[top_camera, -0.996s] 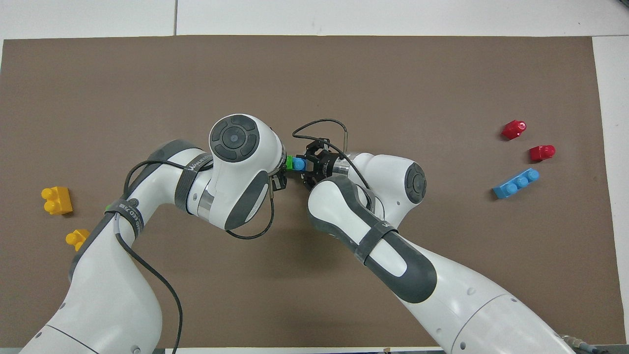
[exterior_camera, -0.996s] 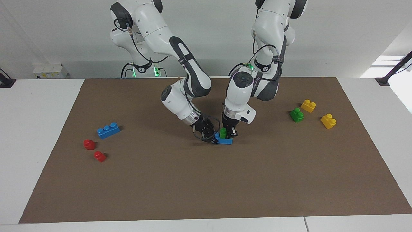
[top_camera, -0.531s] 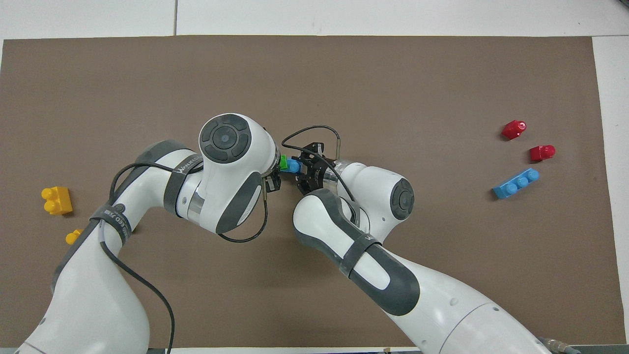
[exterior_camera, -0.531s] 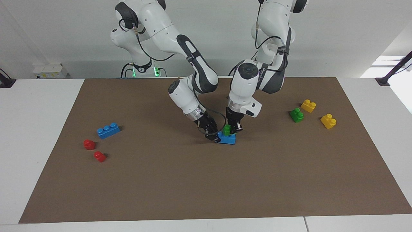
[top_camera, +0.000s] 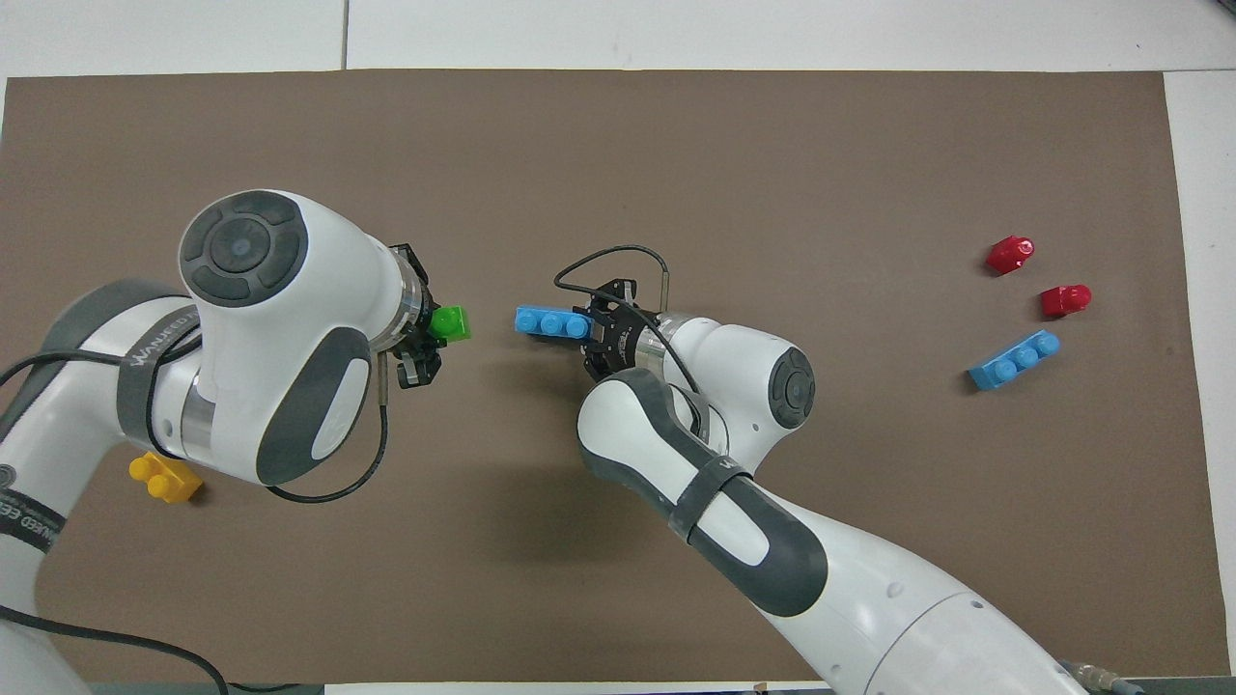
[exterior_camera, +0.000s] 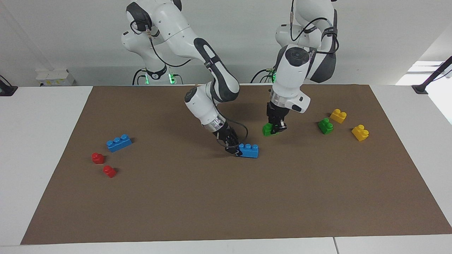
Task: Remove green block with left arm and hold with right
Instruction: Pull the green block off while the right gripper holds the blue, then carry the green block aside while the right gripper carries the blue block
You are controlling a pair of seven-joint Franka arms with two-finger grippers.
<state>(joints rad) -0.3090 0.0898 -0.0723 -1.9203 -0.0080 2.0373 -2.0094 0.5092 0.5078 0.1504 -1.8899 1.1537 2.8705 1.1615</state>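
- Facing view shows the green block (exterior_camera: 268,129) clamped in the left gripper (exterior_camera: 274,127), lifted clear of the mat (exterior_camera: 176,204), with a shadow under it.
- Overhead, the same block (top_camera: 451,323) pokes out past the left gripper (top_camera: 425,338), whose wrist covers most of the fingers; the lift off the mat reads only from the facing view.
- Held block and blue brick (exterior_camera: 249,150) are apart, with bare mat between them in both views.
- Right gripper (exterior_camera: 233,148) is down at the mat, its fingers closed on the end of the blue brick toward the right arm's side; the brick lies flat, three studs up.
- Overhead, that brick (top_camera: 550,321) sticks out from the right gripper (top_camera: 596,330), and a wire loop (top_camera: 618,256) arcs over the gripper.
- A second green block (exterior_camera: 325,126) sits on the mat toward the left arm's end, beside two yellow bricks (exterior_camera: 338,115) (exterior_camera: 360,132).
- Overhead, the left arm hides that green block and one yellow brick; only one yellow brick (top_camera: 164,477) shows.
- Toward the right arm's end lie another blue brick (exterior_camera: 119,142) and two red blocks (exterior_camera: 98,157) (exterior_camera: 109,171), seen in both views.
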